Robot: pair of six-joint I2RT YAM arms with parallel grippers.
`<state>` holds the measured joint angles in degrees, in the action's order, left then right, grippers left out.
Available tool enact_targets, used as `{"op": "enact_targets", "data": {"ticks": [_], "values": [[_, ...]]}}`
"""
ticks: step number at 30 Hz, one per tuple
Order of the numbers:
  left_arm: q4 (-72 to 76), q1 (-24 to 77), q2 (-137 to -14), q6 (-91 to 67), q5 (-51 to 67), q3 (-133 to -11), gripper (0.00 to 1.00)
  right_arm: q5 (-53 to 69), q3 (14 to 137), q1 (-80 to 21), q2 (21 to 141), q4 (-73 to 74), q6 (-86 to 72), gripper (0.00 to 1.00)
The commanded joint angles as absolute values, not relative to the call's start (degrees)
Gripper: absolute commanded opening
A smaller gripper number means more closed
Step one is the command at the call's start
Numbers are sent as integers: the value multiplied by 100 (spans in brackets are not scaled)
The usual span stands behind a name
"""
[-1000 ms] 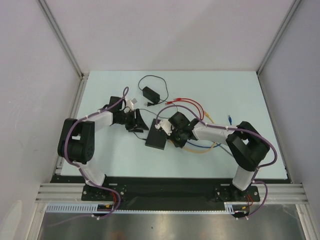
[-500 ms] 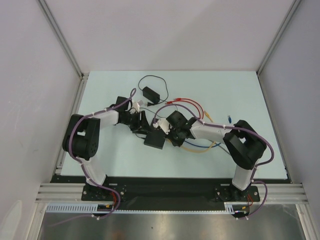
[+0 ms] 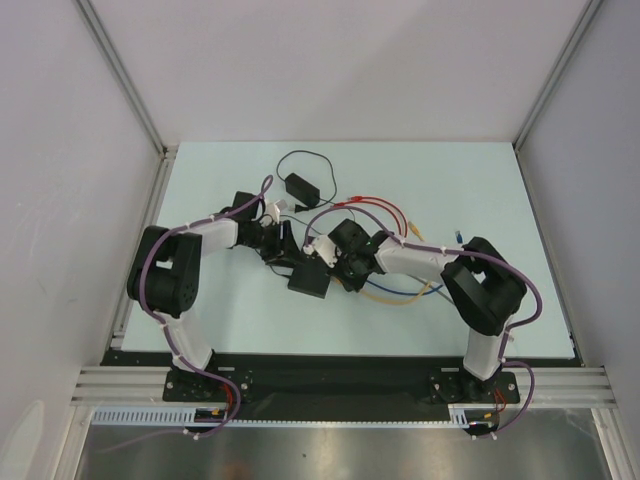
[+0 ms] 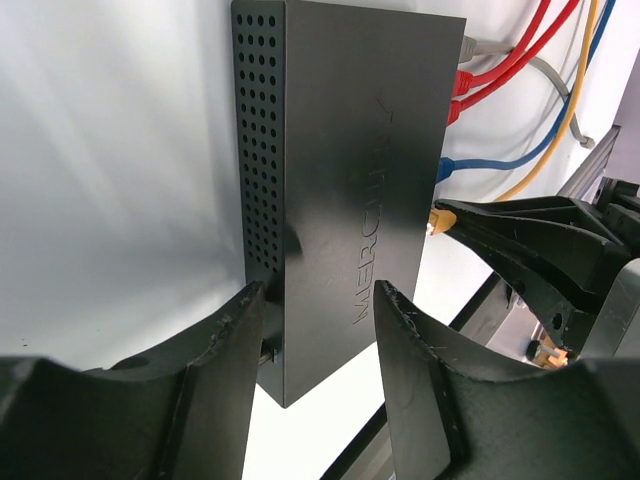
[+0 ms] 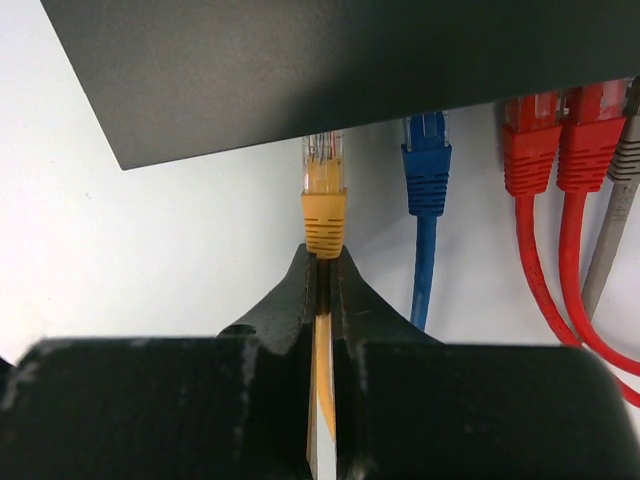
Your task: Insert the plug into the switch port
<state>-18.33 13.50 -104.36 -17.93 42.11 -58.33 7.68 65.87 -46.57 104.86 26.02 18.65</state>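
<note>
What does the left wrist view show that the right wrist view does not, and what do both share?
Only the left wrist view shows the switch's perforated side, its MERCURY lettering, and the left gripper straddling its near corner. Whether it clamps is unclear.
Only the right wrist view shows the yellow plug's clear tip meeting the switch's edge, with the right gripper pinching it just behind its boot.
Both show the switch, the yellow plug, the right gripper, the blue plug and the red plugs along the same edge.
</note>
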Motion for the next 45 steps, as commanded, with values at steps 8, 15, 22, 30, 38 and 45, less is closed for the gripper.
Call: {"op": "enact_targets", "data": {"ticks": [8, 15, 22, 30, 38, 45], "values": [[-1714, 1626, -10538, -1732, 4640, -5985, 39, 633, 6882, -4799, 10819, 2409, 1854, 0], [-1539, 1889, -10696, -1863, 4991, -5889, 35, 738, 7040, -4851, 10898, 2224, 1854, 0], [-1327, 2091, -10819, -2039, 5186, -5818, 32, 800, 7347, -4957, 11188, 2039, 1828, 0], [-1169, 2294, -10837, -2171, 5282, -5687, 29, 773, 7962, -5019, 11575, 1969, 1767, 0], [-1134, 2233, -10767, -2189, 5230, -5651, 32, 625, 7832, -4992, 11418, 1890, 1863, 0], [-1678, 1618, -10766, -1679, 5072, -6299, 40, 738, 7401, -4501, 11153, 2170, 2092, 0]]}}
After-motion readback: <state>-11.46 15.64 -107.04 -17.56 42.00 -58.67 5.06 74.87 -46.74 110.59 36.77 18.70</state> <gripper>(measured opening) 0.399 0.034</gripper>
